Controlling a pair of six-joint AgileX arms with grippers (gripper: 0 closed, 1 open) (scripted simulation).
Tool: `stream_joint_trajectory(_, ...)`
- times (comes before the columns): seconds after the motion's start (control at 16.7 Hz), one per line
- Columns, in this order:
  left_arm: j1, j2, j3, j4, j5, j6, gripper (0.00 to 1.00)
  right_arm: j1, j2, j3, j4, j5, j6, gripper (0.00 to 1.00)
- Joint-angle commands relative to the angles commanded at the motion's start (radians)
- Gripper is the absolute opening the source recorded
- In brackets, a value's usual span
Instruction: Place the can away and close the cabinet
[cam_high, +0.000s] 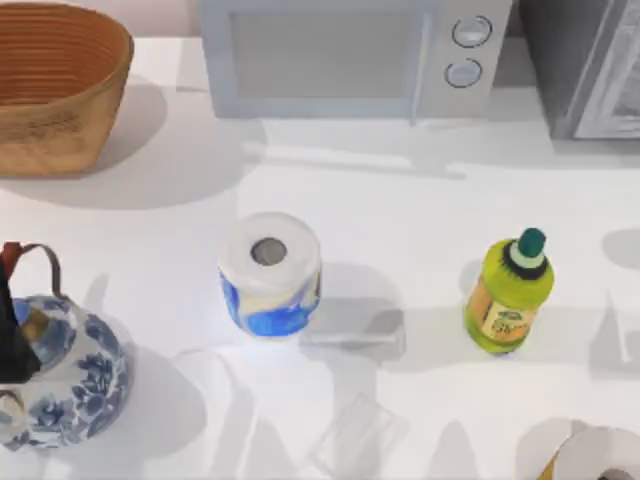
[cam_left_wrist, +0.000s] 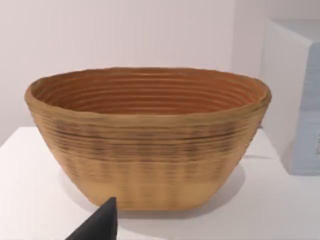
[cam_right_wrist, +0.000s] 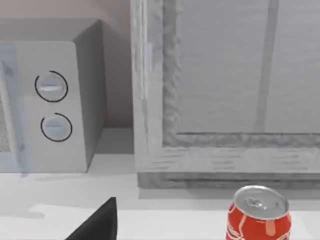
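In the right wrist view, the can (cam_right_wrist: 258, 215) stands upright just before the cabinet (cam_right_wrist: 225, 90), at five o'clock. Finger spacing cannot be told; the can should be approached squarely, gripped mid-body.

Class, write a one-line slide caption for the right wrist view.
Red can stands before the grey cabinet, microwave alongside.

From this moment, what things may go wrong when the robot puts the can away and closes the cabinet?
1. The red can stands on the table close in front of the cabinet; a careless approach may tip it.
2. In the top view the green bottle and the toilet paper roll stand mid-table, so a sweeping arm might knock them.
3. The microwave stands close beside the cabinet, leaving little room on that side.
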Motion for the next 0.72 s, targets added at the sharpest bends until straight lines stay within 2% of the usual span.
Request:
stream_joint_trajectory(0.36, 0.000, 0.000, 0.000, 0.000, 0.000, 0.000, 1.00, 0.012, 0.093, 0.007, 0.063, -0.002, 0.021, 1.00)
stream_joint_trajectory(0.72, 0.000, 0.000, 0.000, 0.000, 0.000, 0.000, 1.00, 0.045, 0.478, 0.032, 0.324, -0.023, 0.080, 1.00)
